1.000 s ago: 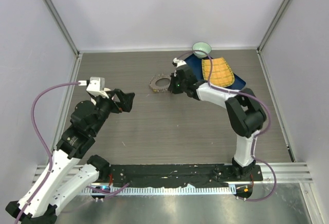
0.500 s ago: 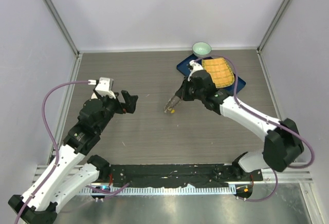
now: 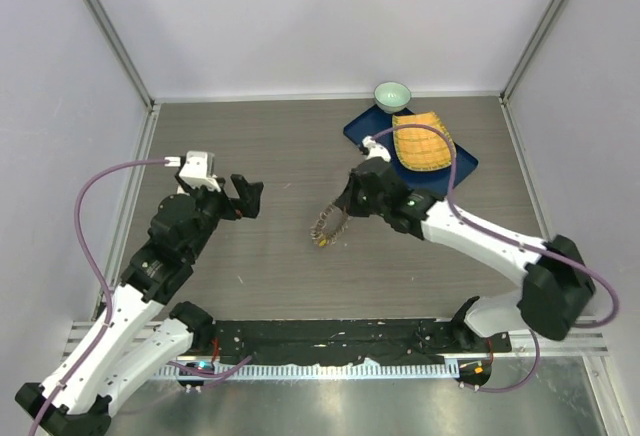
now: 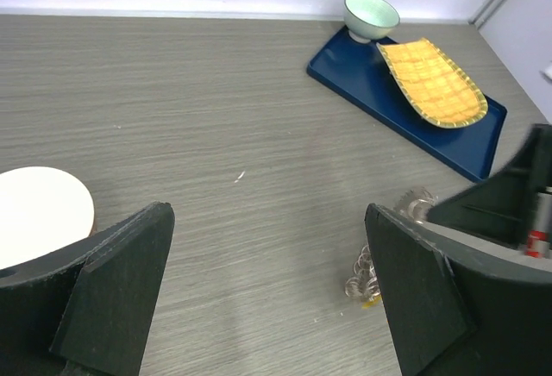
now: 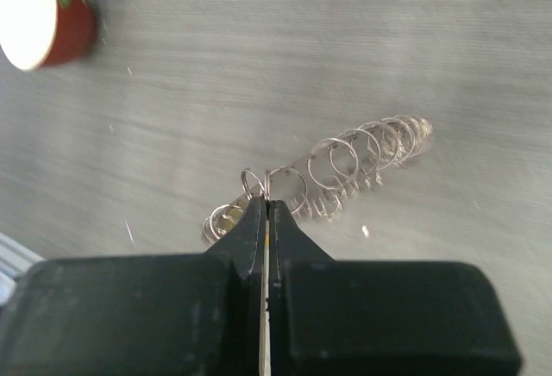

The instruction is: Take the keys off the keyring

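The keyring [image 3: 324, 226] stands on edge at the table's middle, with a row of small loops along it. My right gripper [image 5: 266, 203] is shut on the thin wire of the keyring, pinching it at the top; in the top view the right gripper [image 3: 345, 206] sits just right of the ring. My left gripper [image 3: 245, 196] is open and holds nothing, a hand's width left of the keyring. In the left wrist view the keyring [image 4: 366, 277] shows beside the right finger [image 4: 423, 307], outside the jaws.
A blue tray [image 3: 365, 128] lies at the back right with a yellow woven mat [image 3: 422, 142] on it, and a small green bowl [image 3: 392, 93] stands behind it. A red bowl [image 5: 43, 14] with a white inside stands near the left arm.
My right gripper has carried the keyring from beside the tray forward to the table's middle, and the ring now hangs on edge. The left gripper has shifted slightly and stays open.
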`<state>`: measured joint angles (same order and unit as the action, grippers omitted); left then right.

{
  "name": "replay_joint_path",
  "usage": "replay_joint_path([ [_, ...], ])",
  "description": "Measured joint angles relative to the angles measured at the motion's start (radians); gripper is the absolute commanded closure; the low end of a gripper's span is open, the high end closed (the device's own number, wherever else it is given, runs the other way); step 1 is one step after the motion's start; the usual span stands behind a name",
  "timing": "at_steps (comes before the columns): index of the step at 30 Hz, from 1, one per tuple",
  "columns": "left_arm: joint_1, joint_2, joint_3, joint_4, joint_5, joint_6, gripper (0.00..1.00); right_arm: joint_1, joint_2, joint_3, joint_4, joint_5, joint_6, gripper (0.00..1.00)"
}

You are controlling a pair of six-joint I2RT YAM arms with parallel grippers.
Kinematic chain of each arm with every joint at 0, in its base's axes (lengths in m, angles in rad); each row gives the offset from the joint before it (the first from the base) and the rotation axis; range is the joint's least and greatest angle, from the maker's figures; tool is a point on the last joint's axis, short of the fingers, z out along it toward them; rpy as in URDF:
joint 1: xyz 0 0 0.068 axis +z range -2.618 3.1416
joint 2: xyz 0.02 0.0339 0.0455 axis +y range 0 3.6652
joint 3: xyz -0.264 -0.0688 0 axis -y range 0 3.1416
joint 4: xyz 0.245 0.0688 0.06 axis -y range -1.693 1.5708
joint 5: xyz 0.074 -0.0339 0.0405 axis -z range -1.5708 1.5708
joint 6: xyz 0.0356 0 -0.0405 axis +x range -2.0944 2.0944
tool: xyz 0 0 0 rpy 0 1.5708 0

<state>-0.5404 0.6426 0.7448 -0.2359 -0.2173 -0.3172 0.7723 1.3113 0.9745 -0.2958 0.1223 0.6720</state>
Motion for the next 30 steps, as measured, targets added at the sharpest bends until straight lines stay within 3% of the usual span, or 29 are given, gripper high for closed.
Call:
replay_joint_path([
  [9, 0.000, -0.027, 0.000, 0.000, -0.056, -0.016, 0.02, -0.004, 0.412, 0.246, 0.075, 0.037, 0.019, 0.99],
  [12, 0.000, -0.038, -0.002, 0.000, -0.064, -0.017, 0.02, -0.004, 0.539, 0.322, 0.055, 0.039, 0.000, 0.90],
  [15, 0.000, -0.050, -0.006, 0.000, -0.076, -0.018, 0.02, -0.004, 0.644, 0.394, 0.019, 0.041, -0.038, 0.73],
  [16, 0.000, -0.052, -0.007, 0.000, -0.079, -0.018, 0.02, -0.004, 0.668, 0.415, 0.003, 0.040, -0.053, 0.60],
  [19, 0.000, -0.056, -0.008, 0.000, -0.087, -0.019, 0.02, -0.004, 0.683, 0.436, -0.031, 0.033, -0.113, 0.45],
  [21, 0.000, -0.058, -0.008, 0.000, -0.088, -0.019, 0.02, -0.004, 0.664, 0.431, -0.035, 0.020, -0.158, 0.42],
  [30, 0.000, -0.059, -0.008, 0.000, -0.087, -0.020, 0.02, -0.004, 0.473, 0.249, 0.019, -0.217, -0.390, 0.46],
])
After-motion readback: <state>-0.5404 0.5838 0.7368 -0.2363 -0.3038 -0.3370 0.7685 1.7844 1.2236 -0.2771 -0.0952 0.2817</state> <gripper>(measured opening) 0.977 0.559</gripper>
